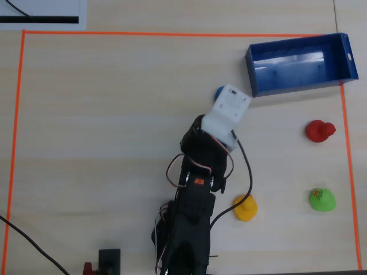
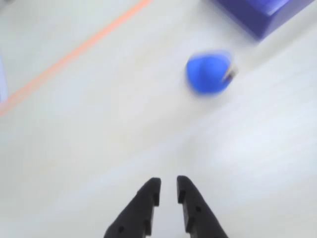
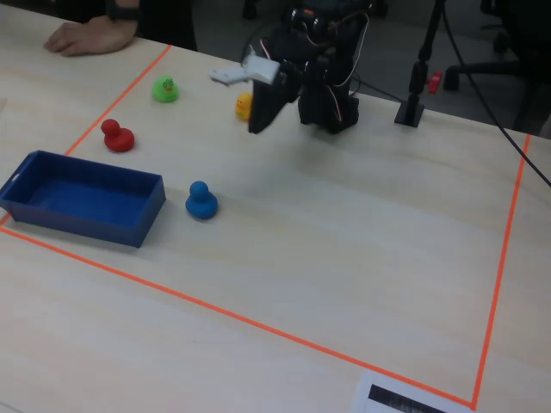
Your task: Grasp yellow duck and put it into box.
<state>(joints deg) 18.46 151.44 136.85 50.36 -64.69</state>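
Observation:
The yellow duck (image 1: 245,207) sits on the table beside the arm's base, to the lower right in the overhead view; in the fixed view it (image 3: 244,105) peeks out behind the arm. The blue box (image 1: 298,86) stands open and empty at the top right; it is at the left in the fixed view (image 3: 86,225), and its corner shows in the wrist view (image 2: 257,17). My gripper (image 2: 168,182) hovers above bare table, jaws nearly together with only a narrow gap, holding nothing. It is far from the yellow duck and points toward a blue duck (image 2: 208,72).
The blue duck (image 3: 201,201) stands just beside the box. A red duck (image 1: 319,130) and a green duck (image 1: 321,199) sit at the right. Orange tape (image 1: 172,33) frames the work area. A person's hand (image 3: 86,34) rests at the table's far corner.

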